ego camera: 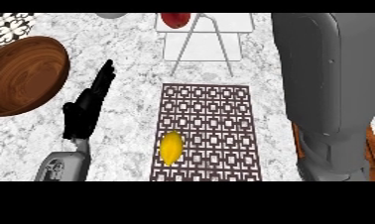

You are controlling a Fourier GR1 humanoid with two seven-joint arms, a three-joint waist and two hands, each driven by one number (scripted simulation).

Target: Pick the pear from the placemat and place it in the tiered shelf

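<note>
A yellow pear (170,147) lies on the near left part of a brown patterned placemat (216,119). Beyond the mat's far edge stands the white tiered shelf (209,44) with thin metal legs. My left hand (88,104) is left of the mat with its fingers straight and pointing away, apart from the pear and holding nothing. On the right, my right forearm (322,84) rises large and grey past the mat's right side. Its hand is cut off at the top of the view.
A dark red object (176,19) sits on the shelf's upper left. A big wooden bowl (26,74) fills the left edge. A grey rounded thing (110,15) shows at the back. The counter (132,49) is speckled white stone.
</note>
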